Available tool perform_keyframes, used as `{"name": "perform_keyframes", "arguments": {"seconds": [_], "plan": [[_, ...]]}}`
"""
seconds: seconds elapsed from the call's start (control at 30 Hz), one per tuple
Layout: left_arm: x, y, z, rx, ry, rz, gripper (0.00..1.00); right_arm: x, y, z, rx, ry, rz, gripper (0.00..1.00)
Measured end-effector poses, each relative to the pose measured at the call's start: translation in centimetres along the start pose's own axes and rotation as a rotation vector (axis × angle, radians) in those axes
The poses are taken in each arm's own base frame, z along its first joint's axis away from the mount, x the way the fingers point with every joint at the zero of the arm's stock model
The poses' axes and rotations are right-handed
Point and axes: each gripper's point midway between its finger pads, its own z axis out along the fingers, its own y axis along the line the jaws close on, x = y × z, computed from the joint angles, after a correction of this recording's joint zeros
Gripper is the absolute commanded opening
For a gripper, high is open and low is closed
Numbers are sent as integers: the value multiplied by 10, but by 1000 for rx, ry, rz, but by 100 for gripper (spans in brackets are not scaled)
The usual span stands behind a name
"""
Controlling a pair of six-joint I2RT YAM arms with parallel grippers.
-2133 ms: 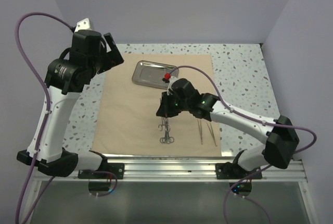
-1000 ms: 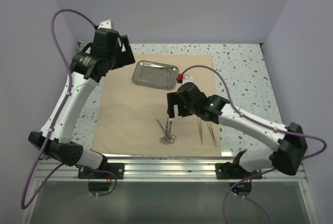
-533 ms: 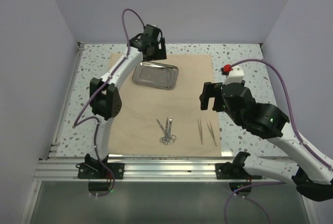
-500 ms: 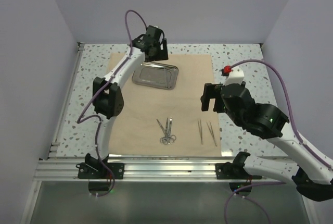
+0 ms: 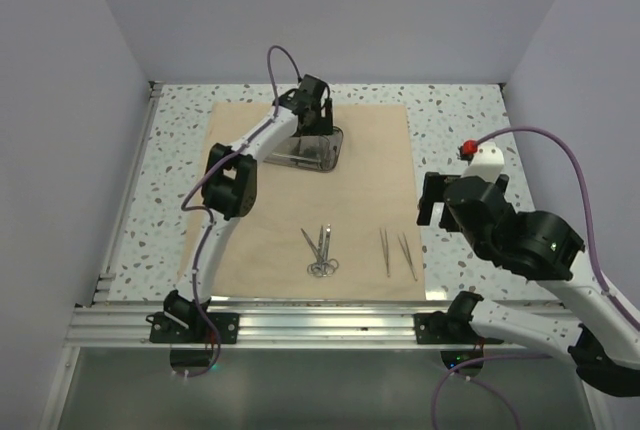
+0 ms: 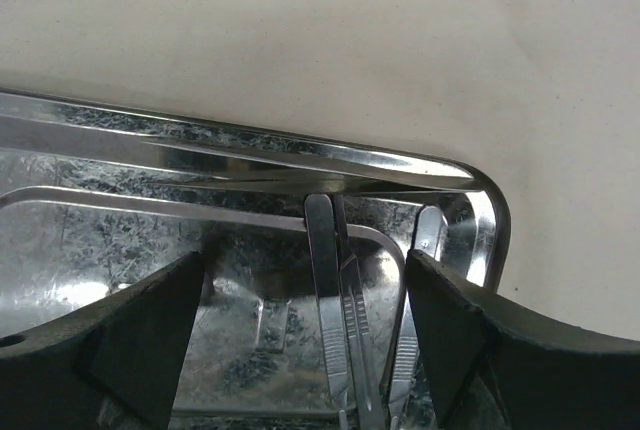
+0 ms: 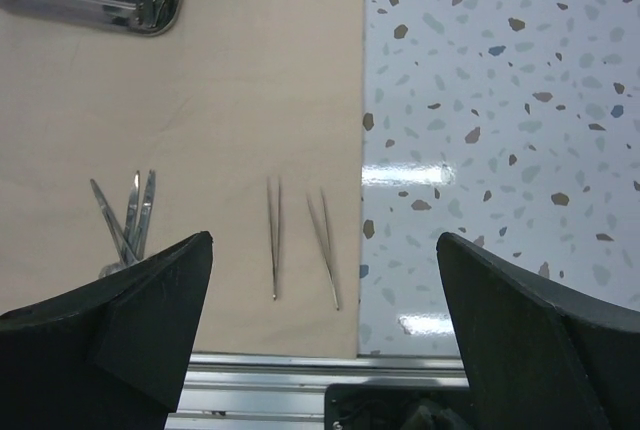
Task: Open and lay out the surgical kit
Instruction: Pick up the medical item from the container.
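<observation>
Top external is showing you the left pincer [image 5: 318, 126], jaws apart, reaching onto the steel tray [image 5: 298, 158] at 12 o'clock of the flat wrap sheet [image 5: 350, 195], while the right pincer [image 5: 432, 202], also apart, is backing toward 3 o'clock from the laid-out scissors [image 5: 321, 251] and tweezers [image 5: 397, 253], so the tray's remaining instruments [image 6: 342, 320] are probably coming next.

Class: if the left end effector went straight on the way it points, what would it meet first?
Probably the steel instruments in the steel tray, just ahead of the left end effector; depth unclear.
</observation>
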Motion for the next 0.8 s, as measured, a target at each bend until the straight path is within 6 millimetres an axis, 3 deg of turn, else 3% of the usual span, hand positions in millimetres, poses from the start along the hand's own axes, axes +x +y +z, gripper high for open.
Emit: {"name": "perform_keyframes", "arguments": {"seconds": [0.1,0.4,0.67,0.8], "plan": [[3,0,13,-18,-11,27,86,1,0,2,18,10,-17,98],[-8,-5,24,-58,-85,56,91,3,7,11,39,40,-56,98],[-20,22,30,-214,-150,130,88,-2,10,10,35,34,-55,98],[-26,39,26,-303,-170,195,77,-1,13,13,36,40,-63,98]]}}
